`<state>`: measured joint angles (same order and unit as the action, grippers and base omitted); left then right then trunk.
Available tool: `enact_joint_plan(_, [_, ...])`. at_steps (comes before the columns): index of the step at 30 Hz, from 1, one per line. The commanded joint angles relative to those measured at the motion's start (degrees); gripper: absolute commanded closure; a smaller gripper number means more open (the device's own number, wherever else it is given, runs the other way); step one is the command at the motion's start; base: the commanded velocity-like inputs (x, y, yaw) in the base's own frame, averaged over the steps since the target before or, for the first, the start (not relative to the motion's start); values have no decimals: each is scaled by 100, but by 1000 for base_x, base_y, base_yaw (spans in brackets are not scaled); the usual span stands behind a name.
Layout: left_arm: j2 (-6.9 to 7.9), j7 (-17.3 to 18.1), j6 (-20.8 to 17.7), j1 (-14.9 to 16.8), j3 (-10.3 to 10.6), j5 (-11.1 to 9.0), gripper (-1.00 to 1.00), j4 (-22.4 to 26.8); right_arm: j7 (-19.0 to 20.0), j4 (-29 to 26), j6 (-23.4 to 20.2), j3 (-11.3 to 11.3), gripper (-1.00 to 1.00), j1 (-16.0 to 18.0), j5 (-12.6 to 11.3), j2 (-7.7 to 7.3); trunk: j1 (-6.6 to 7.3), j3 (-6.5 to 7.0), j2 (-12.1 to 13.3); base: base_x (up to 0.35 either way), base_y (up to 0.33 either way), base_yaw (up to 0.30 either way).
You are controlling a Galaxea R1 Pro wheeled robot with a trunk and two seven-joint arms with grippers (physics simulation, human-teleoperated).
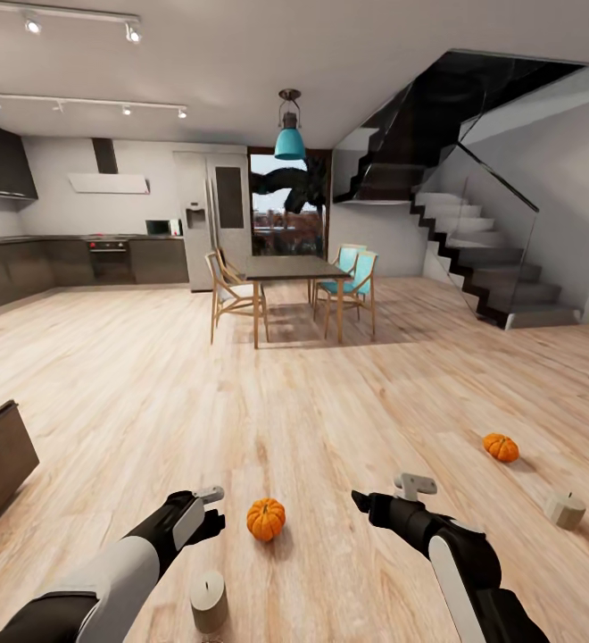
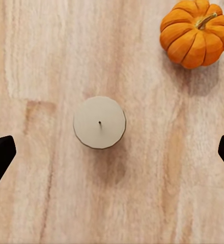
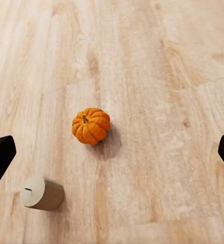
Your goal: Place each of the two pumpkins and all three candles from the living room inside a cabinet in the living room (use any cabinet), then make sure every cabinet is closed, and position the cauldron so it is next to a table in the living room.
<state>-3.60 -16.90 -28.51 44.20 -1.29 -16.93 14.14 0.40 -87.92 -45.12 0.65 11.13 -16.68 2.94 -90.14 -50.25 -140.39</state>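
One orange pumpkin (image 1: 266,519) sits on the wood floor between my two arms, and a second pumpkin (image 1: 501,446) lies farther right. A beige candle (image 1: 209,603) stands close below my left gripper (image 1: 207,516); another candle (image 1: 565,509) stands at the right. In the left wrist view the candle (image 2: 100,122) is centred between the wide-apart fingertips (image 2: 0,155), with the pumpkin (image 2: 196,33) beside it. My right gripper (image 1: 362,500) is open over bare floor; its view holds a pumpkin (image 3: 91,125) and a candle (image 3: 42,192). The dark cabinet (image 1: 0,464) is at the far left. The cauldron is out of view.
A dining table (image 1: 294,268) with wooden and teal chairs (image 1: 232,290) stands across the room. A staircase (image 1: 491,259) rises at the right, and kitchen counters (image 1: 80,263) line the back left. Wide wood floor lies between me and the table.
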Motion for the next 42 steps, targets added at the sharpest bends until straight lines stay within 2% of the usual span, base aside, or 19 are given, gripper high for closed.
enact_joint_plan(1, [-5, -41, -23, 1, -12, -48, -100, 12, 4, -6, -26, -3, -100, 3, -2, 0, -21, -25, -44, 0, 0, -1])
enact_joint_plan(7, [-7, -41, -19, 1, -12, -48, -100, 12, 4, -6, -26, -3, -100, 3, -2, -4, -153, -132, -285, 0, 0, 0])
enact_joint_plan(24, [-1, -41, -14, 1, -13, -54, -100, 18, 4, -6, -23, 3, -100, 3, 7, 5, -197, -509, -308, 0, 0, 0])
enact_joint_plan(31, [7, -57, 102, 1, -20, -56, -100, 14, 4, -6, -23, -2, -100, 4, 7, -1, -215, -664, -317, 0, 0, 0])
enact_joint_plan(35, [6, -216, -33, 7, -28, -50, -100, 13, 4, -6, -23, -3, -100, 5, 7, -2, -225, -753, -322, 0, 0, 0])
enact_joint_plan(38, [11, -470, -395, 71, -25, -81, -100, 51, 4, -6, -23, -3, -100, 4, 7, -3, -233, -819, -326, 0, 0, 0])
enact_joint_plan(42, [21, -555, -479, 185, -42, -100, -100, 69, 4, -6, -23, -3, -100, 4, 7, 0, -243, -908, -332, 0, 0, 0])
